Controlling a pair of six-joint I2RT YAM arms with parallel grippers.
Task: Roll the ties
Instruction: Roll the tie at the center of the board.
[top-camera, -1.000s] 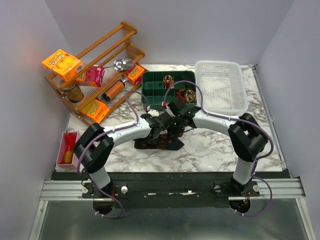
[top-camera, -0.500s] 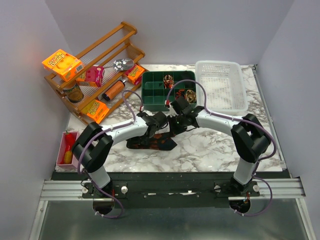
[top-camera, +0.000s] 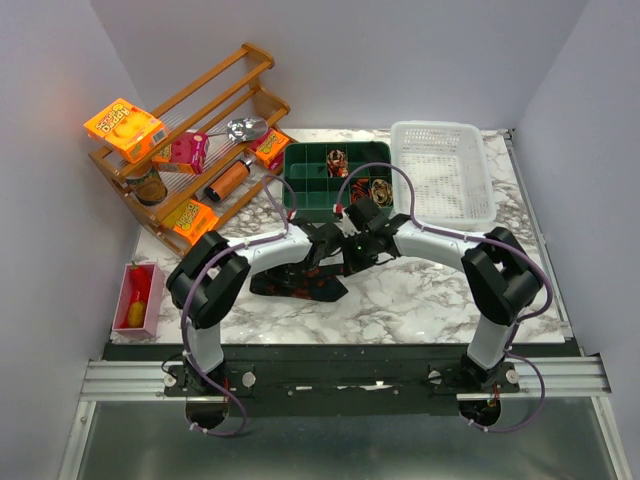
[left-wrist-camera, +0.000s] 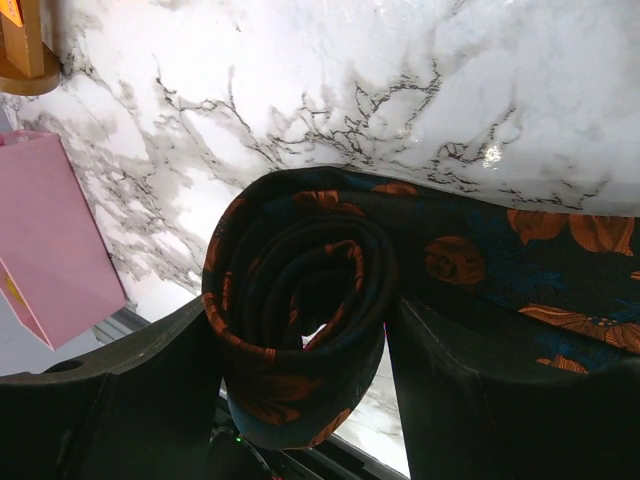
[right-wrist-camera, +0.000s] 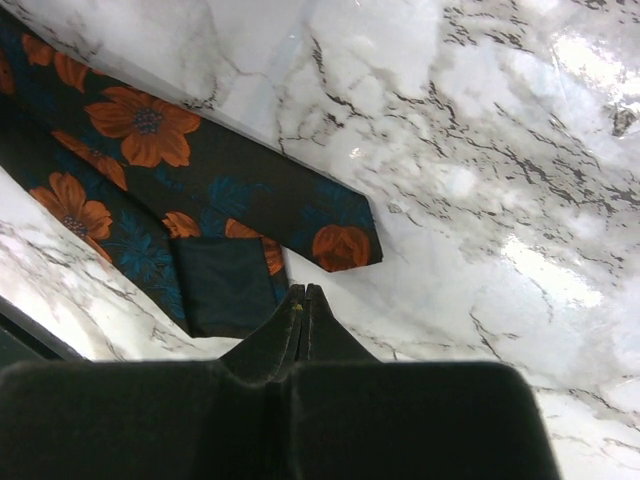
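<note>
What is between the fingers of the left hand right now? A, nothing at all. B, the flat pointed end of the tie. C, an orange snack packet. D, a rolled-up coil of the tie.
D: the left wrist view shows the tie wound into a coil between the fingers of the left hand, its loose length lying flat on the marble table.

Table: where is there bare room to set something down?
Bare table at the near right, between the tie, the white basket and the right edge. A smaller patch between pink box and tie. Crowded around the tie, green tray and rack.
</note>
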